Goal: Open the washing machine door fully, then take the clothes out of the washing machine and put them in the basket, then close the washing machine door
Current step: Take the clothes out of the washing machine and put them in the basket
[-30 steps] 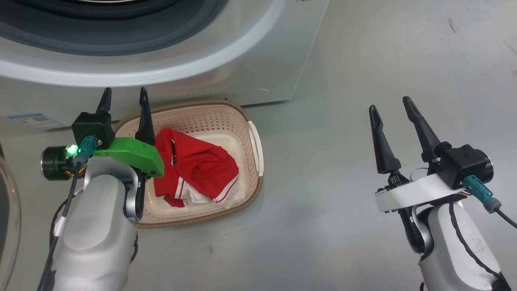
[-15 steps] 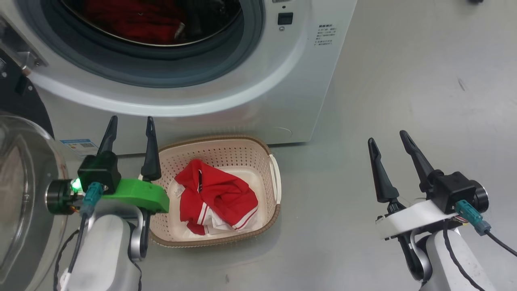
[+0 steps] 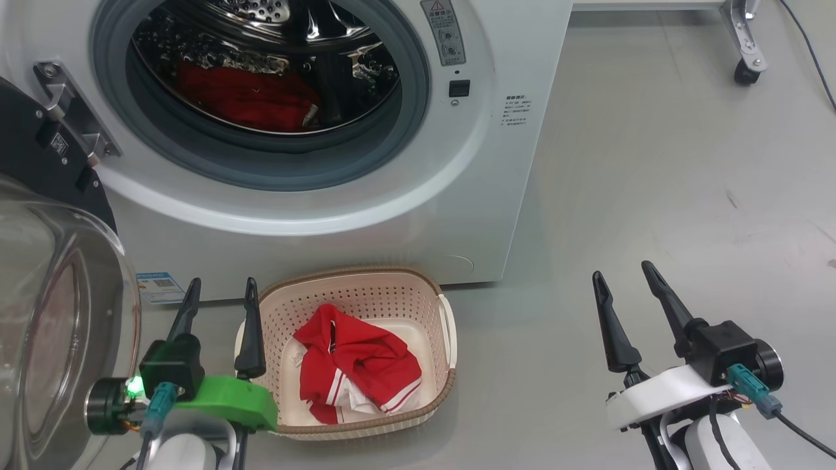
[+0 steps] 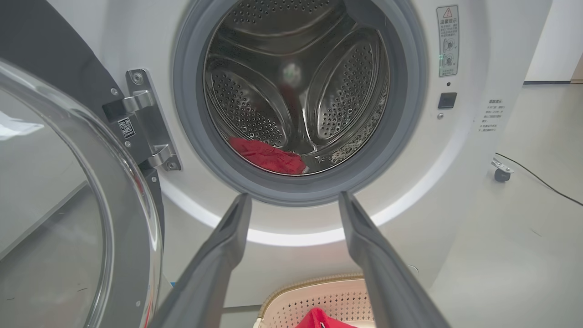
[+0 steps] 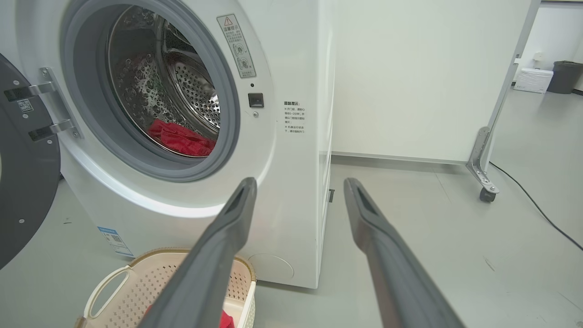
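Unloading: 1 red garment (image 3: 356,369) is in the basket (image 3: 449,352), a second garment (image 3: 241,98) in the drum (image 3: 274,10). Left gripper (image 3: 222,282) and right gripper (image 3: 622,270) are spread, empty; next, probably, reach inside.

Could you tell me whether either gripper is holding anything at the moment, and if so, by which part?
Nothing is held: the left gripper and the right gripper are both open, fingers empty.

Red clothes (image 3: 356,369) in basket (image 3: 366,295) (crumpled)

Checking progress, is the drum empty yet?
Not empty. Red clothes lie at the bottom of the drum, seen past the open door.
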Motion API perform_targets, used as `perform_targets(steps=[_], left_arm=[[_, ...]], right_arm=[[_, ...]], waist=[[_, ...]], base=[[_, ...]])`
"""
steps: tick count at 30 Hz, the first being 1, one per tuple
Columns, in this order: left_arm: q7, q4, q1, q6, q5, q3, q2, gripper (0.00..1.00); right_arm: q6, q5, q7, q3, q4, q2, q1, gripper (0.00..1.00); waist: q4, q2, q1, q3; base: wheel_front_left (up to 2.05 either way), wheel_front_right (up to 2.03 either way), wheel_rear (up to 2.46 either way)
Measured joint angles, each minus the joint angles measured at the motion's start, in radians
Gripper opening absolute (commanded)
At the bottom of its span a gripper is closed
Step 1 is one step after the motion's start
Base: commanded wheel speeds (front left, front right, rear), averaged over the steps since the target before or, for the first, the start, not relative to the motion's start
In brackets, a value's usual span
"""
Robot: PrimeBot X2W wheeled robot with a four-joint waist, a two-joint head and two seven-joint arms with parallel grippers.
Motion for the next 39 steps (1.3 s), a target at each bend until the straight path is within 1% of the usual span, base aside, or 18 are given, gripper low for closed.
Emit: perform_targets(steps=[4,5,7,10,24,39], left_arm=[[0.000,-0.016,0.043,0.000,0.001,-0.012,0.002,1.00],[0.000,-0.022,0.054,0.000,0.001,-0.019,0.003,1.00],[0.000,-0.027,0.067,0.000,0.002,-0.027,0.002,1.00],[0.000,-0.038,0.082,0.002,0.002,-0.031,0.003,1.00],[0.000,-0.091,0.137,0.004,0.002,-0.047,0.006,1.00],[0.000,-0.105,0.162,0.013,0.003,-0.047,0.007,1.00]], right_arm=[[-0.001,0.000,0.000,0.004,-0.002,0.001,0.024,1.00],[-0.009,0.001,0.000,0.003,-0.007,0.002,0.028,1.00],[-0.009,0.004,0.000,-0.001,-0.010,0.002,0.032,1.00],[-0.017,0.008,0.000,-0.005,-0.017,0.003,0.045,1.00],[-0.018,0.008,0.000,0.002,-0.032,0.004,0.063,1.00],[-0.018,0.008,0.000,0.012,-0.033,0.008,0.064,1.00]], waist=[[-0.009,0.0000,0.0000,-0.023],[-0.012,0.0000,0.0000,-0.026],[-0.016,0.0000,0.0000,-0.032],[-0.016,0.0000,0.0000,-0.041],[-0.012,0.0000,0.0000,-0.053],[-0.025,0.0000,0.0000,-0.054]], base=[[0.00,0.00,0.00],[0.00,0.00,0.00],[0.00,0.00,0.00],[0.00,0.00,0.00],[0.00,0.00,0.00],[0.00,0.00,0.00]])
